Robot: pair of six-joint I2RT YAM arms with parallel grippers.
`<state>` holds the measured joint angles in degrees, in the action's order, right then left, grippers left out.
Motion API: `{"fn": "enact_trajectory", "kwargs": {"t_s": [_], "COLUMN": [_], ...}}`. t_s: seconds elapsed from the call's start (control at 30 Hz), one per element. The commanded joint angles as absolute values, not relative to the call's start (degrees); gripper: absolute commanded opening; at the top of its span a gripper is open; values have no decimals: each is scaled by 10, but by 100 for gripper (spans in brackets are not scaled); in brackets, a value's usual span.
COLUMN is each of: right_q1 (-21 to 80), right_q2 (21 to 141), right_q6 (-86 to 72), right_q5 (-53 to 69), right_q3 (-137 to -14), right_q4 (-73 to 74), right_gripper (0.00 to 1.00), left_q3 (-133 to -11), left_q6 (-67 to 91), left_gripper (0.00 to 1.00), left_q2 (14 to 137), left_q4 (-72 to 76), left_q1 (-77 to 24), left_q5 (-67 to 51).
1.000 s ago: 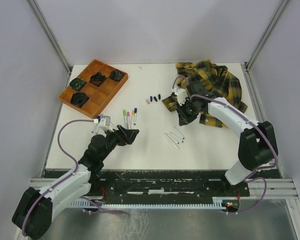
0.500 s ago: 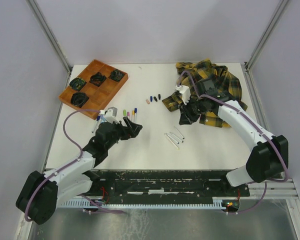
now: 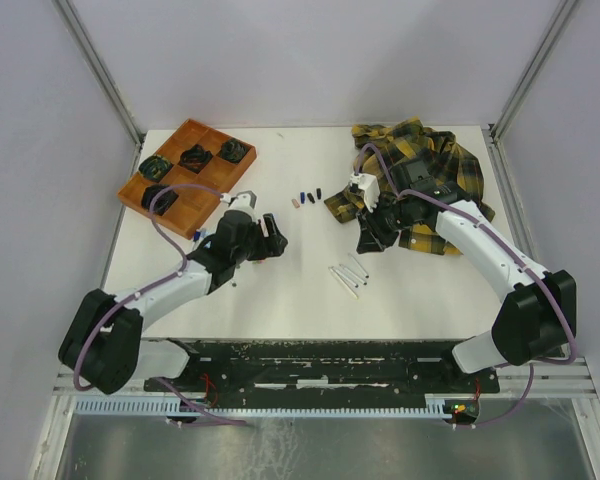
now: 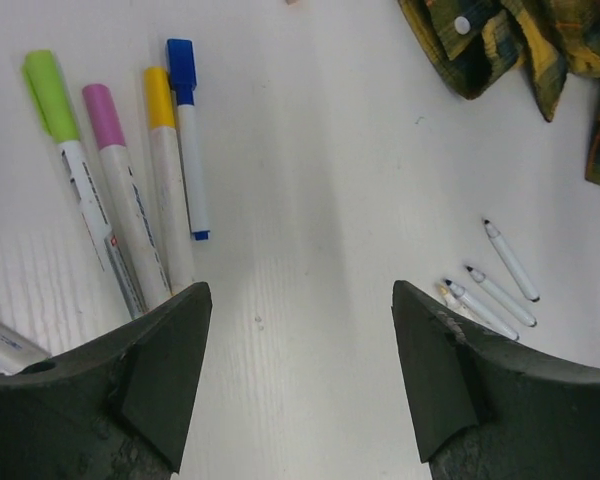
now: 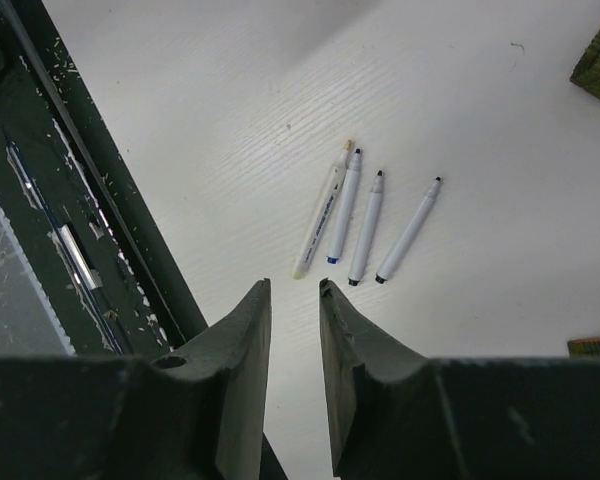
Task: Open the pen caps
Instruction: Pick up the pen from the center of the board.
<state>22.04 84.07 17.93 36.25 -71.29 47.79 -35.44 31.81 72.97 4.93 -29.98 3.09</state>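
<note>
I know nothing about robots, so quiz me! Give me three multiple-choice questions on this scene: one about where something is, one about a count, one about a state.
1. Where does the plaid shirt lie?
A. far right corner
B. in the wooden tray
C. near left edge

2. How many uncapped markers lie side by side?
A. two
B. four
C. seven

3. How is the left gripper?
A. open and empty
B. clamped on a marker
C. shut tight

Answers:
1 A: the top view shows it at the far right.
2 B: the right wrist view shows four bare tips in a row.
3 A: the left wrist view shows the jaws wide apart with nothing between them.
</note>
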Motion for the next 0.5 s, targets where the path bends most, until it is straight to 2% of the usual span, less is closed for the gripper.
{"fn": "enact_trajectory", "kwargs": {"t_s": [0.0,0.1,0.3,0.47], "right_q1": [219,218,218,218], "right_q2": [841,841,844,844], "right_q6": [189,189,191,191], "right_q5": [384,385,386,386], "right_q3": [-729,-729,-729,-729], "right_q4": [477,477,479,479], "right_gripper": [33,33,33,33], "left_q3": [-431,-476,-576,-638], "left_q6": [257,234,191,172], "left_gripper": [77,70,48,38], "left_q2": [784,828,920,991], "left_q4": [-15,-54,-105,-137], "left_q1": [-300,-300,-301,-301], "left_q5": [76,100,127,139]}}
